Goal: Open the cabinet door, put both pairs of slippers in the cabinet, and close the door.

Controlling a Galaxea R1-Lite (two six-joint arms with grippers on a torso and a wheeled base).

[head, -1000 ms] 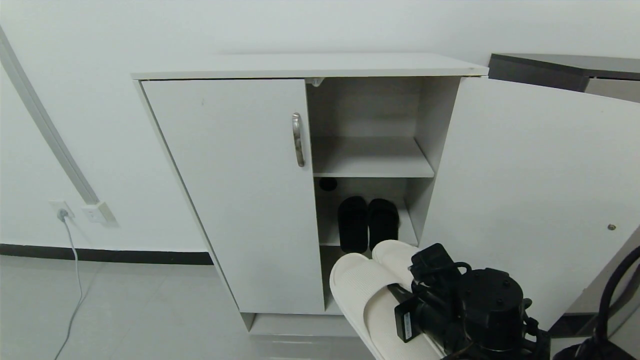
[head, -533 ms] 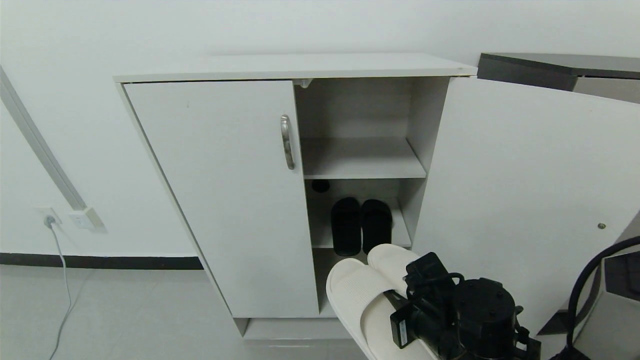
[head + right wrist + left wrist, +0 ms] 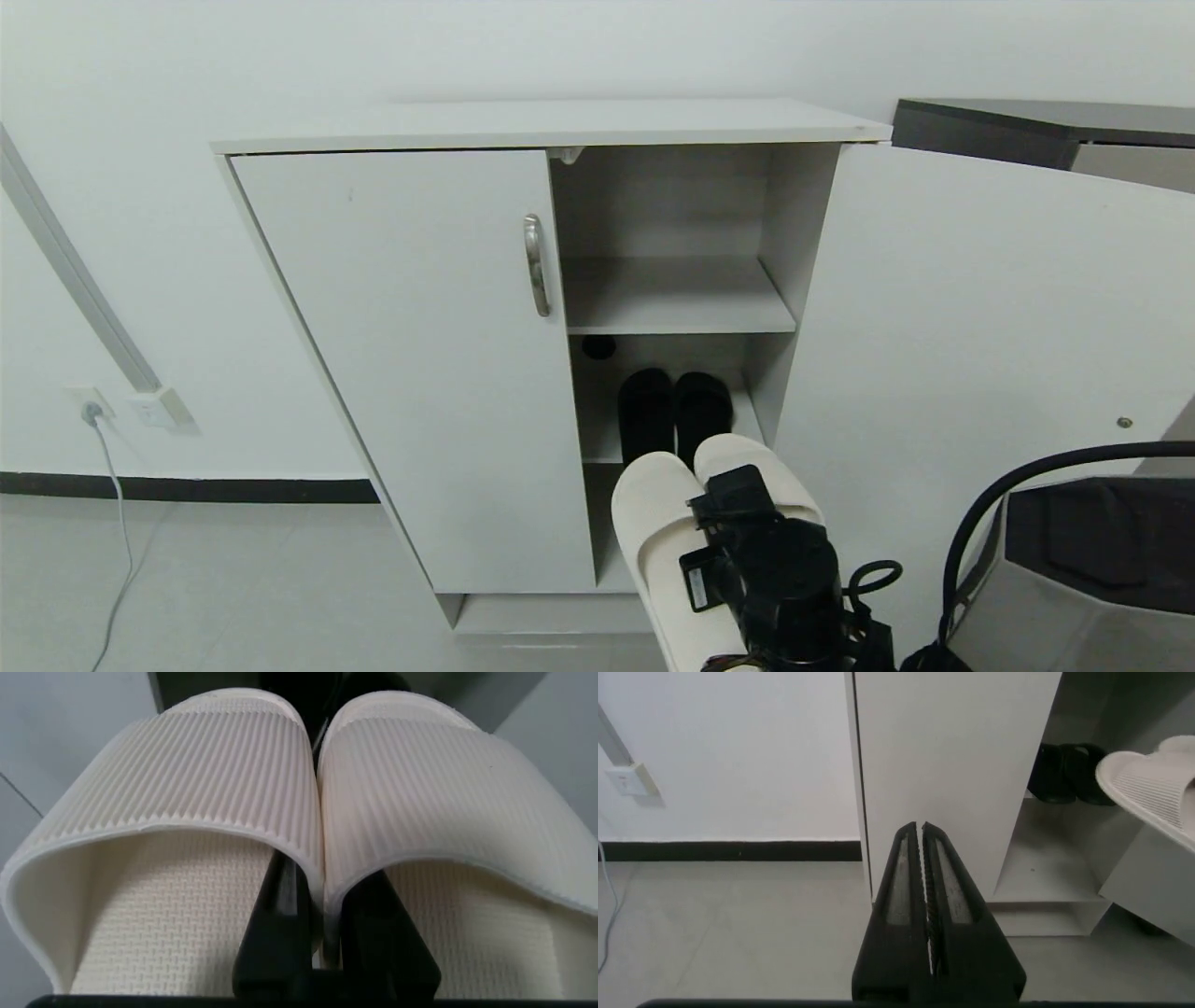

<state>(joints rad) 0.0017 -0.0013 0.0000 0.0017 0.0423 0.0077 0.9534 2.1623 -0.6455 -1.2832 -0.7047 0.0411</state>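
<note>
Cream slippers' (image 3: pixel 177 793) inner edges lie pinched between the right gripper's (image 3: pixel 322 910) fingers (image 3: pixel 280 943).

A plain office-like room: white wall (image 3: pixel 187 56), grey floor (image 3: pixel 243 579), black skirting (image 3: pixel 187 486), wall socket (image 3: pixel 152 408), white cabinet (image 3: pixel 560 121).

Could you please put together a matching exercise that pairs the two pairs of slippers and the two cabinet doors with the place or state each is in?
Things:
1. black slippers
2. white slippers
3. left cabinet door
4. right cabinet door

Places or states:
A. swung open
B. on a shelf inside the cabinet
C. shut
D. clamped in the right gripper

Pairs: 1-B, 2-D, 3-C, 4-A
</note>
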